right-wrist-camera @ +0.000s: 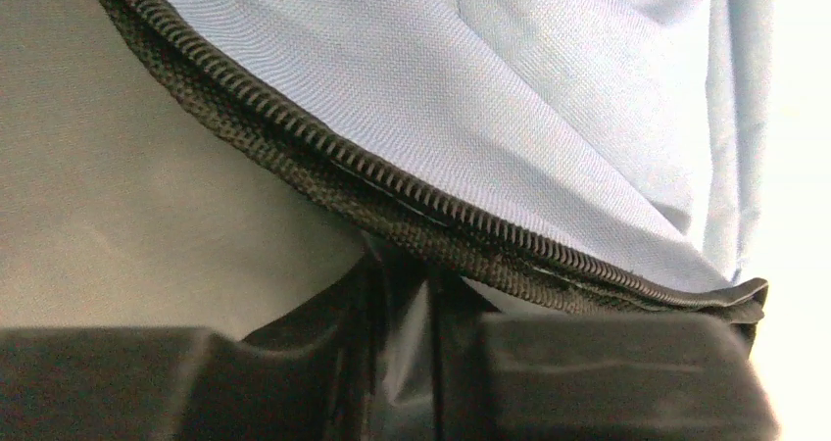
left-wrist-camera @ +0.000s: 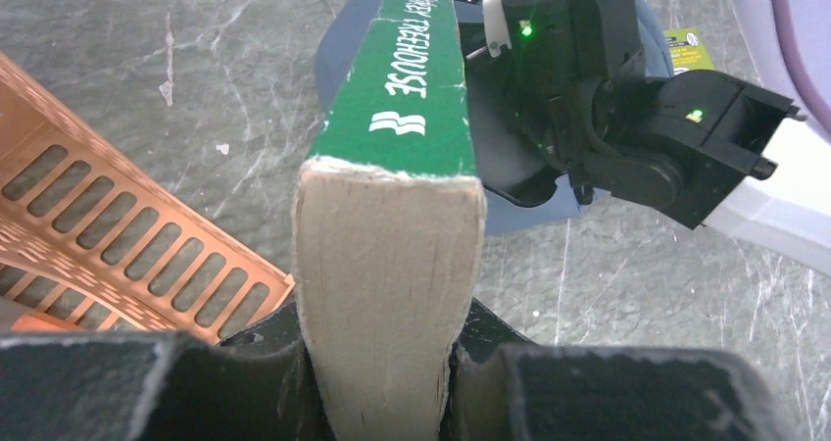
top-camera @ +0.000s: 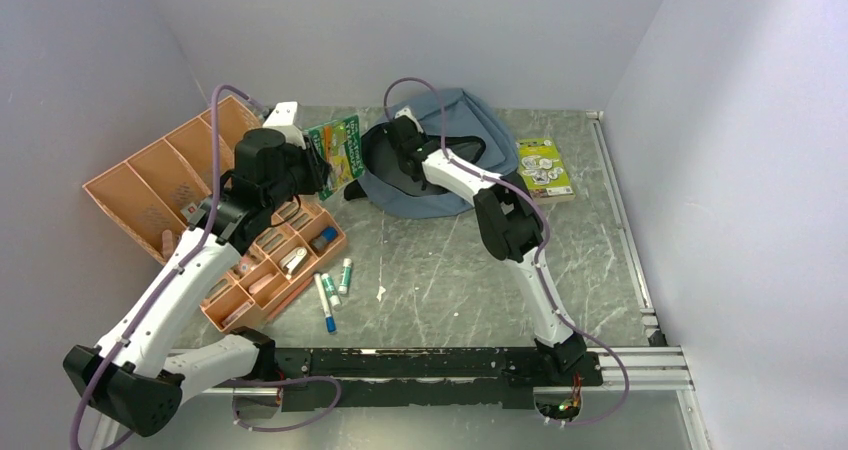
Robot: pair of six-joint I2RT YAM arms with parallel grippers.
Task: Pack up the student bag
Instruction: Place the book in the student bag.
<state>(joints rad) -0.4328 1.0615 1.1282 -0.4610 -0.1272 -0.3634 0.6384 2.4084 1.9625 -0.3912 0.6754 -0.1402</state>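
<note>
The student bag (top-camera: 455, 140) is a grey-blue fabric backpack lying at the back of the table, its black-trimmed mouth facing left. My right gripper (top-camera: 398, 148) sits at that mouth. In the right wrist view its jaws (right-wrist-camera: 431, 363) are closed on the bag's rim, just under the black zipper (right-wrist-camera: 392, 191) and blue fabric (right-wrist-camera: 549, 98). My left gripper (top-camera: 318, 165) is shut on a green-spined book (top-camera: 338, 148), held in the air just left of the bag. The left wrist view shows the book's page edge (left-wrist-camera: 387, 294) clamped between the jaws (left-wrist-camera: 387, 387), with the spine (left-wrist-camera: 412, 78) pointing toward the bag (left-wrist-camera: 343, 59).
An orange compartment tray (top-camera: 150, 185) with small items stands at the left, under my left arm. Three glue sticks or markers (top-camera: 330, 290) lie loose in front of it. A yellow-green booklet (top-camera: 545, 167) lies right of the bag. Walls close in on the left, back and right.
</note>
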